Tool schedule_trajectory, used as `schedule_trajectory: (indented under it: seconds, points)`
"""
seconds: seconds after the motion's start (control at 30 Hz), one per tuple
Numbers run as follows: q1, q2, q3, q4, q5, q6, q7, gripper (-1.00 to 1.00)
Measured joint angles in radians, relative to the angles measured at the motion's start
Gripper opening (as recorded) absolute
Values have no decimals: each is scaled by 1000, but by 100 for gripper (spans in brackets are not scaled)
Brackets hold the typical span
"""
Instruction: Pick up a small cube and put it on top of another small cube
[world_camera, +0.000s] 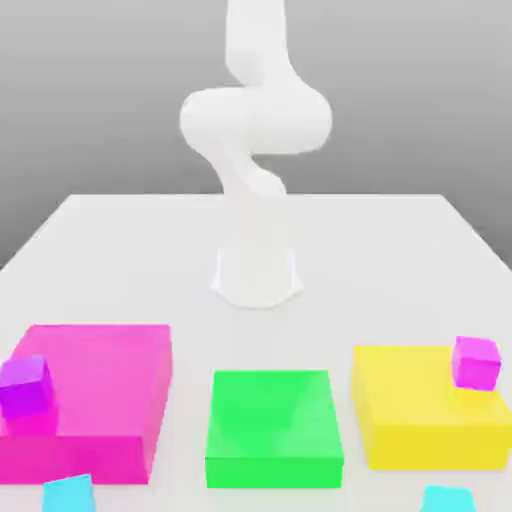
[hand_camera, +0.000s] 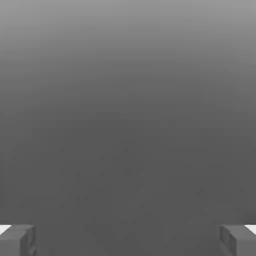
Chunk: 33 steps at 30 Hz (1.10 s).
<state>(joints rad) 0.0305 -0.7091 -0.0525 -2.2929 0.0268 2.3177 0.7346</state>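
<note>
My pick is one of the two small cyan cubes: one (world_camera: 69, 495) lies at the near edge of the exterior view, in front of the flat pink block (world_camera: 98, 375); its twin (world_camera: 448, 500) is in front of the yellow block (world_camera: 430, 400); both are partly cut off by the frame, so I can't tell from here how much room each has around it. The other half of the job is a magenta-purple cube; one (world_camera: 25, 386) is at the pink block, towards the exterior view's left, the other (world_camera: 476, 363) by the yellow block, towards the exterior view's right; the green block (world_camera: 274, 415) lies between those two slabs on the pale worktop (world_camera: 350, 250).

My pincer (hand_camera: 128, 242) stands wide open in the hand view, its fingers well apart with nothing between them; I judge the step in hand to be the approach to a cyan cube.

I'd settle on one cyan cube first, then travel high, well over the slabs; I'd turn the wrist so the fingers meet two opposite faces squarely, as a corner grip could spin so small a cube; I'd come straight down, centred, and close gently; a nudge against a neighbouring slab looks the likeliest trouble, so I'd lift vertically before heading for the magenta-purple one.
</note>
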Motion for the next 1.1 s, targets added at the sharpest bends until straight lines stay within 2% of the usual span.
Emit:
schedule_trajectory:
  seconds: [0.4, 0.7, 0.87, 1.1]
  points:
    - [103, 440, -226, 35, 178, 85, -351, 0]
    - [67, 766, -286, 60, 310, 148, -611, 0]
    - [27, 931, -291, 70, 327, 195, -718, 0]
    - [-26, 1141, -309, 83, 287, 285, -815, 0]
